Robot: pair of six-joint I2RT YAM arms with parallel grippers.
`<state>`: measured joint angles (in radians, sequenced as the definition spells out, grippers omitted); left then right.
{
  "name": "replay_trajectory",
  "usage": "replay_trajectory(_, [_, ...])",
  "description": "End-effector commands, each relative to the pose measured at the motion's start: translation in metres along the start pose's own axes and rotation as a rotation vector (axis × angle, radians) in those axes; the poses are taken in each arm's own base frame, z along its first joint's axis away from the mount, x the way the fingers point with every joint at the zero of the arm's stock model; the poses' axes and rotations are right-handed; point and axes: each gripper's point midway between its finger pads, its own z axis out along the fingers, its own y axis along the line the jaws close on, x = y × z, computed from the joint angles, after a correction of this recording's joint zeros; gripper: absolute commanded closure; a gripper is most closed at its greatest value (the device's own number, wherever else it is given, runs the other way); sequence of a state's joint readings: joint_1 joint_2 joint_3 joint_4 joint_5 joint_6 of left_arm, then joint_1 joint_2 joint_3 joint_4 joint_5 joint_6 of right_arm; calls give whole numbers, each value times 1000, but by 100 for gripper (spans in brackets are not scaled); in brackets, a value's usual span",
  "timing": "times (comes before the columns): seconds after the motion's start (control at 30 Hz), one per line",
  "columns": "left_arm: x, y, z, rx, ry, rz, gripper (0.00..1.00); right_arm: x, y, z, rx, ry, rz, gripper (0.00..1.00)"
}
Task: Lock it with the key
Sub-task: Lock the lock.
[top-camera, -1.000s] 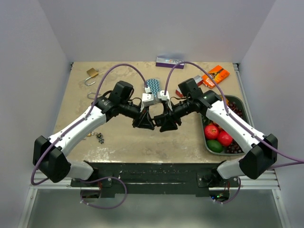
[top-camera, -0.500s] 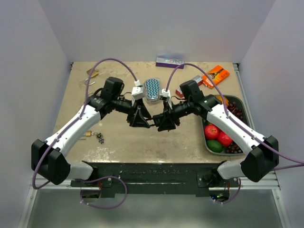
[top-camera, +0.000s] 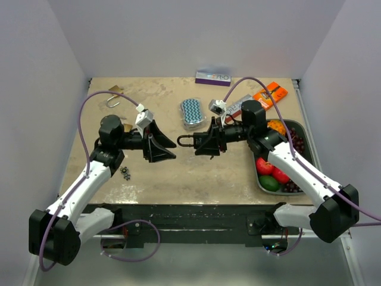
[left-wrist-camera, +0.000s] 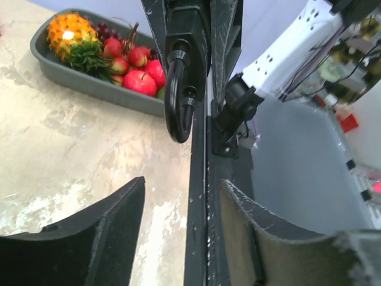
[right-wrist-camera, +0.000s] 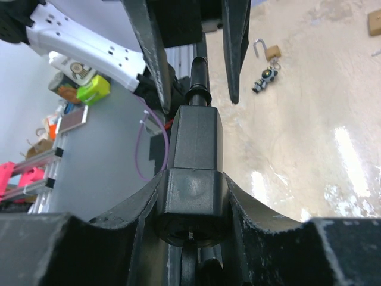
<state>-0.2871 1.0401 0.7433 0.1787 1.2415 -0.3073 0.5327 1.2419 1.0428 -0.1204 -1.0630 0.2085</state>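
Observation:
My right gripper (top-camera: 203, 143) is shut on a black padlock (top-camera: 186, 142) and holds it above the table's middle, shackle pointing left. In the right wrist view the padlock body (right-wrist-camera: 193, 155) sits clamped between the fingers. My left gripper (top-camera: 165, 146) is open and empty, a short gap left of the shackle. In the left wrist view the padlock (left-wrist-camera: 178, 89) hangs ahead of my spread left gripper (left-wrist-camera: 178, 208). A small toy-figure keyring charm (top-camera: 125, 173) lies on the table under my left arm and also shows in the right wrist view (right-wrist-camera: 265, 76).
A brass padlock (top-camera: 113, 95) lies at the back left, and another small one (right-wrist-camera: 269, 50) lies by the keyring charm. A teal pouch (top-camera: 191, 112), a purple box (top-camera: 212, 77) and an orange packet (top-camera: 271, 93) lie at the back. A grey fruit tray (top-camera: 258, 174) stands at the right.
My left gripper has drawn back to the left, away from the padlock, and now stands open. My right gripper has kept hold of the padlock and risen slightly.

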Motion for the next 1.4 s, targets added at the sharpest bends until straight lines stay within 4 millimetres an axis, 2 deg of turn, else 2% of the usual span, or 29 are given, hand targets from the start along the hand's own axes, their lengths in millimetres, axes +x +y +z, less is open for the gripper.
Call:
replay_trajectory(0.0, [-39,-15,0,24,-138,43,45,-35,31,-5,-85,-96,-97,100])
replay_trajectory(0.3, [-48,-18,3,30,-169,5,49,-35,41,1,-120,-96,-117,100])
replay_trajectory(0.43, [-47,-21,9,46,-168,-7,55,-35,45,3,-133,-91,-129,100])
replay_trajectory(0.53, [-44,-24,13,58,-167,-11,69,-33,46,4,-134,-84,-128,100])
replay_trajectory(0.67, [-38,-32,18,89,-161,-26,94,-34,44,4,-127,-87,-134,100])
replay_trajectory(0.73, [-37,-34,19,96,-159,-36,100,-35,44,5,-123,-91,-142,100])
replay_trajectory(0.87, [-39,-40,26,121,-160,-53,100,-32,44,11,-120,-82,-158,100])
replay_trajectory(1.03, [-45,-49,40,150,-175,-71,100,-21,56,27,-169,-52,-163,100])
replay_trajectory(1.13, [-46,-52,48,177,-172,-86,100,-13,56,35,-188,-36,-148,100])
replay_trajectory(1.37, [-47,-57,70,235,-152,-75,100,-16,59,56,-252,-33,-159,100])
